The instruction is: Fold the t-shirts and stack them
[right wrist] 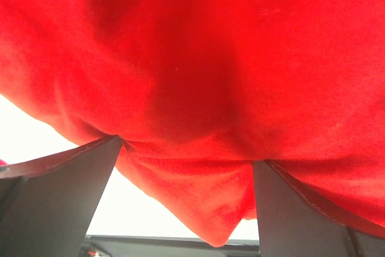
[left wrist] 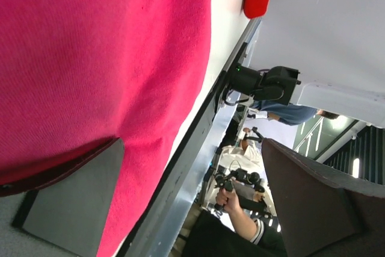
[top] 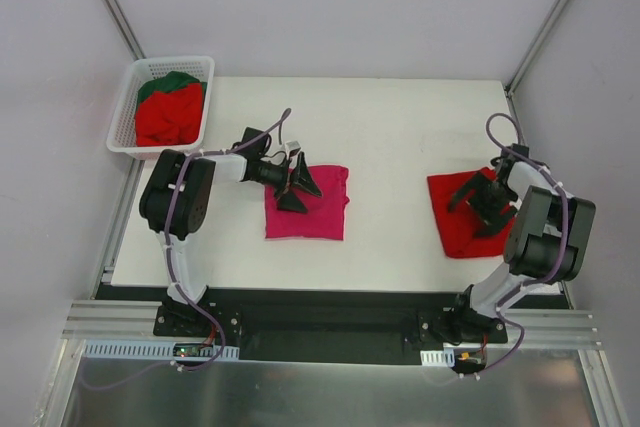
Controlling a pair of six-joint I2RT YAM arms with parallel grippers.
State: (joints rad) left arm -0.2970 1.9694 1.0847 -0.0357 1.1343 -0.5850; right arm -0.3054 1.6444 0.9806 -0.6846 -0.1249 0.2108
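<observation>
A pink shirt [top: 318,209] lies folded into a rough square on the tabletop [top: 390,127], left of centre and nearer the near edge. The left gripper [top: 297,187] hangs over the shirt's far left corner with its jaws spread wide. In the left wrist view, 1 of its fingers [left wrist: 72,203] is low against the pink cloth and the other is clear of it, with nothing pinched between them.

A red shirt [top: 455,217] lies folded into a rough square near the right edge. The right gripper [top: 487,202] is down on it, jaws also spread wide. In the right wrist view a fold of red cloth bulges between the 2 fingers [right wrist: 54,203]; I cannot tell whether they press it.

A white basket [top: 125,112] sits at the far left corner. It holds more red shirts [top: 168,117], with a green shirt [top: 165,84] at its far side.
</observation>
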